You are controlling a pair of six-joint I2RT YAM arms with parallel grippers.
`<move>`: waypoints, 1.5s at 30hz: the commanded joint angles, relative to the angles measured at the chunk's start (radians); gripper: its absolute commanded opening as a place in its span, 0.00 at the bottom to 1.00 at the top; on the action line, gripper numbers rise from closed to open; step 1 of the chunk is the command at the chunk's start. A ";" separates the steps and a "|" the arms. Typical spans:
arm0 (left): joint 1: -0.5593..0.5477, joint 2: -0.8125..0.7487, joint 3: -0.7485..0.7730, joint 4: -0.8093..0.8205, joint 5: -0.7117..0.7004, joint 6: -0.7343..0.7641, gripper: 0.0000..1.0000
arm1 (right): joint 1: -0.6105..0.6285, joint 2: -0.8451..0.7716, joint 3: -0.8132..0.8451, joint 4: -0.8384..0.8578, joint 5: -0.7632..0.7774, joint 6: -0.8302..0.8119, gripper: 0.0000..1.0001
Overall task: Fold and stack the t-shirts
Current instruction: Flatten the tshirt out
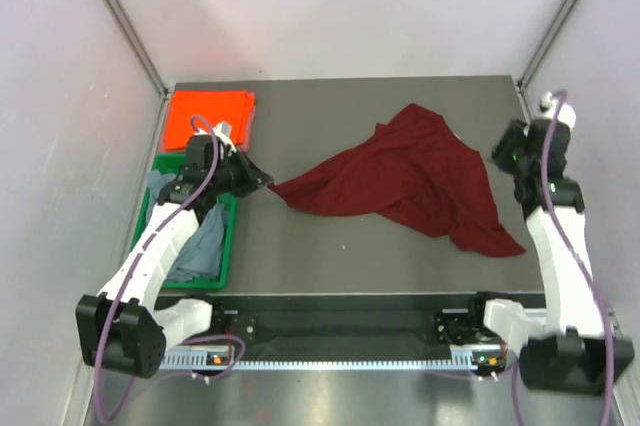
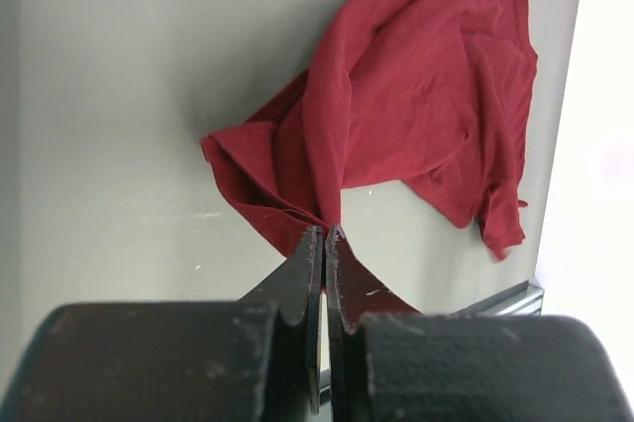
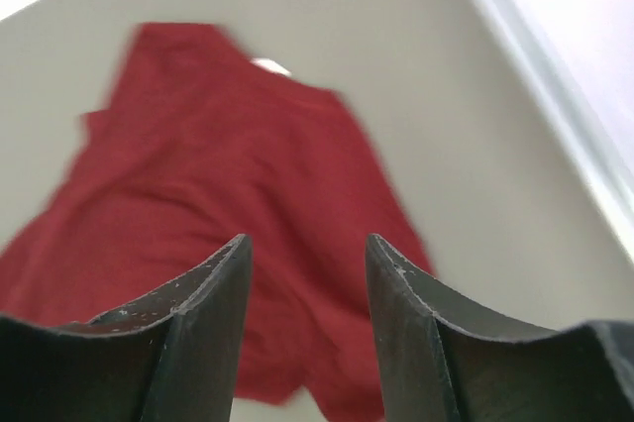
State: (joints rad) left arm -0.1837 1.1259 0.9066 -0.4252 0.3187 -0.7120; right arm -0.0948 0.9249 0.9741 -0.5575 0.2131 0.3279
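A dark maroon t-shirt (image 1: 410,181) lies crumpled and spread across the middle and right of the table. My left gripper (image 1: 265,182) is shut on its left corner, and the left wrist view shows the cloth (image 2: 416,95) pinched at the tips of the gripper (image 2: 325,232). Off the shirt's right edge, my right gripper (image 1: 502,158) is open. In its wrist view the fingers (image 3: 307,241) stand apart with nothing between them, above the blurred shirt (image 3: 218,194). A folded orange t-shirt (image 1: 208,118) lies at the back left. A grey-blue t-shirt (image 1: 205,241) lies bunched in the tray.
A green plastic tray (image 1: 229,256) sits at the left edge of the table under my left arm. White walls close in the table on the left, back and right. The arm bases and a rail run along the near edge.
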 commanded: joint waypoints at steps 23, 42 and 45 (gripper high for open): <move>-0.007 0.054 0.081 0.078 0.059 0.016 0.00 | 0.018 1.379 1.030 0.182 -0.518 -0.271 0.62; -0.028 0.176 0.129 0.158 0.059 -0.014 0.00 | 0.027 1.483 1.038 0.229 -0.589 -0.257 0.55; -0.028 0.173 0.135 0.158 0.069 -0.018 0.00 | 0.029 1.490 1.038 0.243 -0.607 -0.234 0.51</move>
State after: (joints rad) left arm -0.2073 1.3029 0.9962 -0.3279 0.3706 -0.7170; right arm -0.0803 2.4004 1.9785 -0.3813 -0.3553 0.0822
